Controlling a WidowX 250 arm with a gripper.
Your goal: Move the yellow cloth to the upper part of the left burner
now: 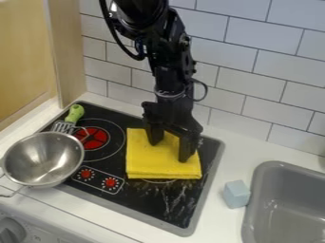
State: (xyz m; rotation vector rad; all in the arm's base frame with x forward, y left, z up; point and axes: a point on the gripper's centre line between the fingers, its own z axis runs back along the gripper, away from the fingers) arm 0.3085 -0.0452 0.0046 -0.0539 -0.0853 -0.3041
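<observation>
A round grey knob fronts the glossy black stove, black fingers parted at folded yellow cloth on its right half, steel bowl at its left edge.

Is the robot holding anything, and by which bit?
Nothing looks held: the pincer is open over the yellow cloth, its fingers wide apart, with the cloth lying flat between them.
</observation>
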